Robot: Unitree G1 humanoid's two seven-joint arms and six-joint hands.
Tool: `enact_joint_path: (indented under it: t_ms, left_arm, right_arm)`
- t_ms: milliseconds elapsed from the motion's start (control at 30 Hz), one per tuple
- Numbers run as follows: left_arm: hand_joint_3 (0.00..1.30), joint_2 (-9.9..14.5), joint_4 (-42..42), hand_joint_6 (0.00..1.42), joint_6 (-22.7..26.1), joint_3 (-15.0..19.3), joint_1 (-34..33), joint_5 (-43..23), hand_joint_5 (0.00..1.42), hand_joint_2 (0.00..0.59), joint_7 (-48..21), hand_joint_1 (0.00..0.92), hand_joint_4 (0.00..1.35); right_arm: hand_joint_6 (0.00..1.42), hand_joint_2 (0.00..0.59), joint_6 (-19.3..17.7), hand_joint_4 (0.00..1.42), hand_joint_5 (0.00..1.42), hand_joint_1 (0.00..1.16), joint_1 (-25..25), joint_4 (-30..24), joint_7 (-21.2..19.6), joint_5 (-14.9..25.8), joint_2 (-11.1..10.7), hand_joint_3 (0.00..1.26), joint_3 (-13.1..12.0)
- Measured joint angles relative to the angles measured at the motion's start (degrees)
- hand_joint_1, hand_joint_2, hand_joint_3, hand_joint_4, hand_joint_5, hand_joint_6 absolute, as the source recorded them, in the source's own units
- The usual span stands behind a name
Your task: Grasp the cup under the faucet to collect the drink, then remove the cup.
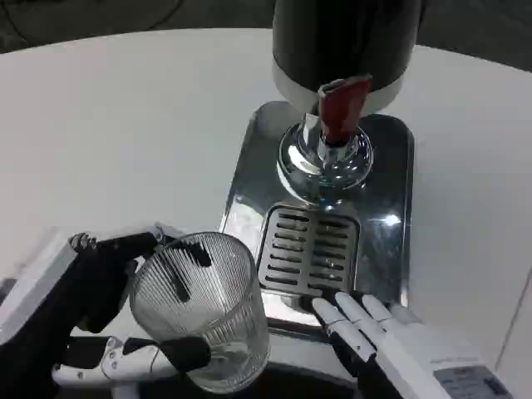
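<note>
Head view: left hand [100, 320] grips ribbed cup [202, 307]; right hand [391, 341] fingers spread, label unreadable.

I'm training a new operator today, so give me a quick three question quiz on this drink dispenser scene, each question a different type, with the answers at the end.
1. True or false: the ribbed glass cup stands on the slotted drip grate under the faucet.
2. Which hand holds the cup? A) left hand B) right hand C) neither
3. Fill in: the tap lever above the faucet is coloured ____.

Key
1. False: it is held to the left of the steel drip tray, off the grate.
2. A: its fingers wrap the cup; the right hand hovers above the tray's near edge, holding nothing.
3. Red.
</note>
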Motion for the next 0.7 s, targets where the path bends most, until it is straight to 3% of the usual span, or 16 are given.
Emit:
enact_joint_path:
  t_ms: [700]
  left_arm:
    - [1.06, 0.05, 0.0, 1.42, -0.31, 0.56, 0.22, -0.01, 1.42, 0.206, 0.0, 0.46, 1.24]
  right_arm:
    - [0.0, 0.392, -0.01, 0.0, 0.0, 0.35, 0.8, -0.54, 0.16, 0.05, 0.04, 0.06, -0.02]
